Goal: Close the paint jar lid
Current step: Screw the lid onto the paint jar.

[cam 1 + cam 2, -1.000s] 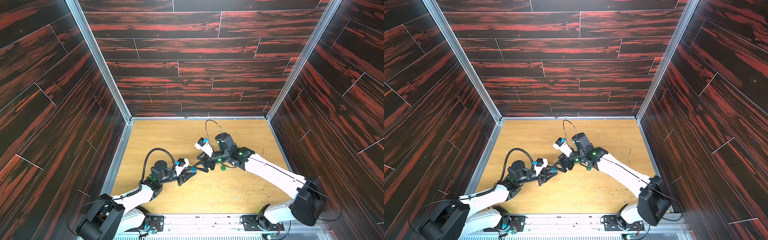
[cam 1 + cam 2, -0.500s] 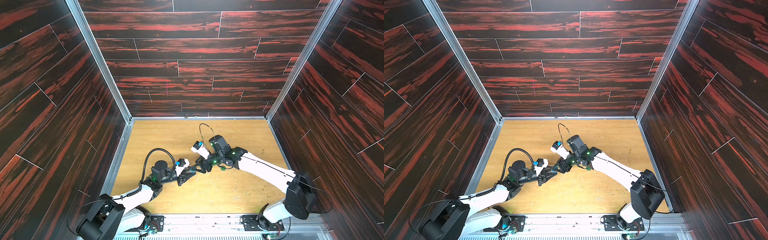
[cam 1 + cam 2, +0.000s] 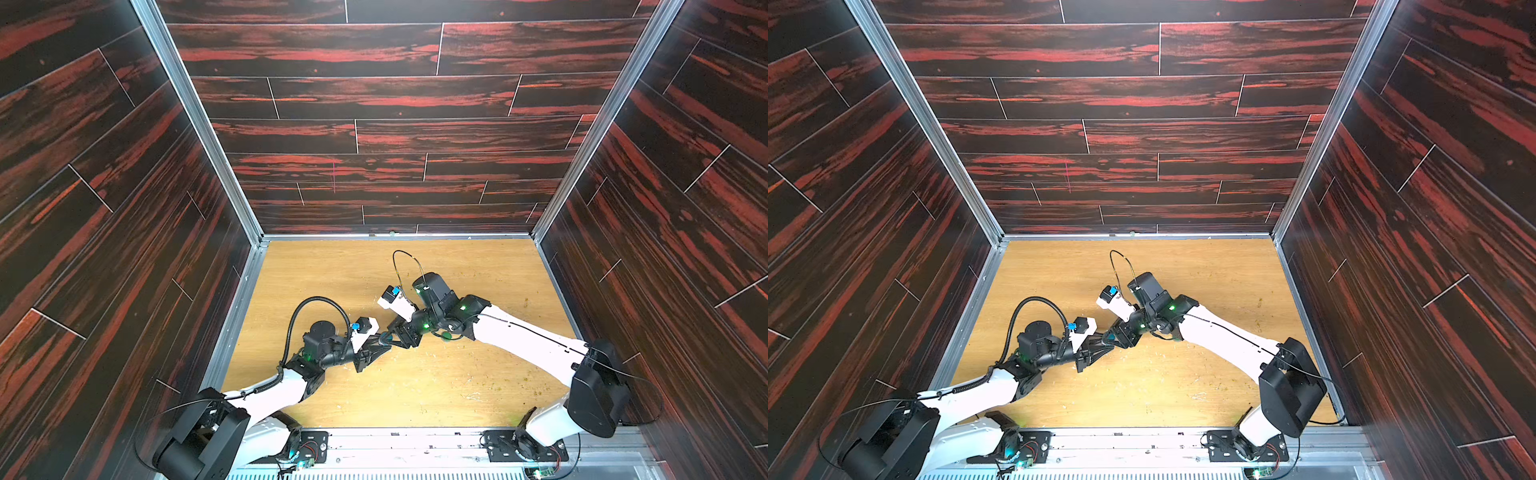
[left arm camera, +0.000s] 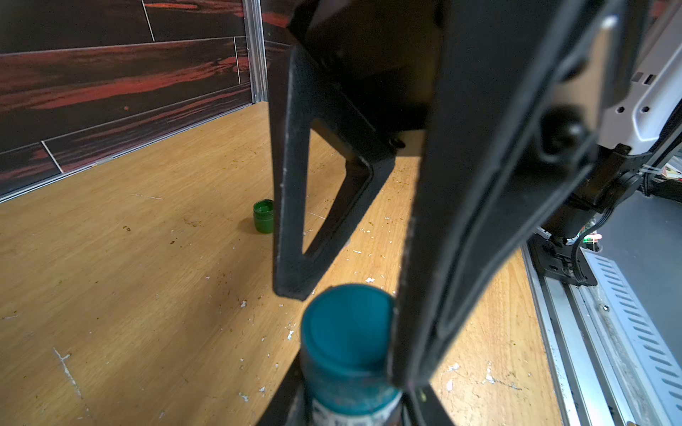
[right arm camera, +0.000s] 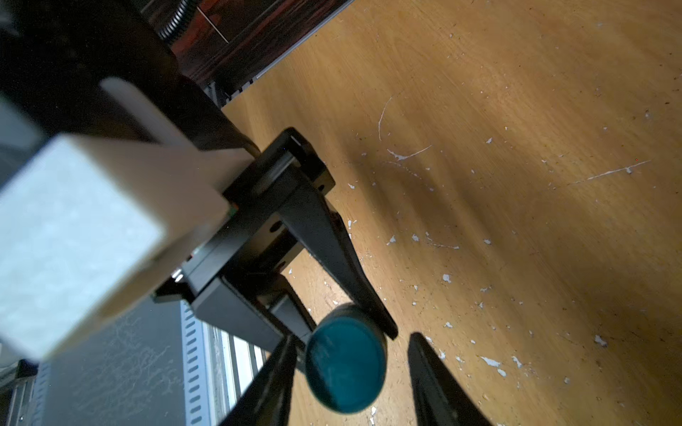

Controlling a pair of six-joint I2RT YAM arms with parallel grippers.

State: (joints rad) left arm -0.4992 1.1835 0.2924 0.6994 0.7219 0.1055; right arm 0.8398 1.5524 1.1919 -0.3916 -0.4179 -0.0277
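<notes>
Two grippers are seen tip to tip at mid-table (image 3: pixel 415 382) in both top views, with one small teal jar (image 4: pixel 350 391) between them.

- Jar: clamped by the left gripper (image 3: pixel 381 344), jaws shut on its body below the lid. It appears to be held clear of the table, lid end turned toward the right arm.
- Lid (image 5: pixel 345 369): teal, seated on the jar mouth and square to it as far as can be judged. Whether it is threaded home cannot be told, as the seam is partly hidden by a finger.
- Right gripper (image 5: pixel 350 348): jaws apart, one on each side of the lid. One finger (image 5: pixel 276 372) lies just beside or against the rim, and a clear gap is left on the other side. No grip is shown on the lid.
- Green jar (image 4: pixel 264 215): stands on the table well apart from the work. Its lid state is not readable.

Progress, as judged:
- Done: the jar is secured, the lid is placed on top and the right jaws are lined up around it.
- Left: the lid is to be pinched, turned until tight and released.
- The task is put a little past halfway, with the tightening itself not yet begun.
</notes>
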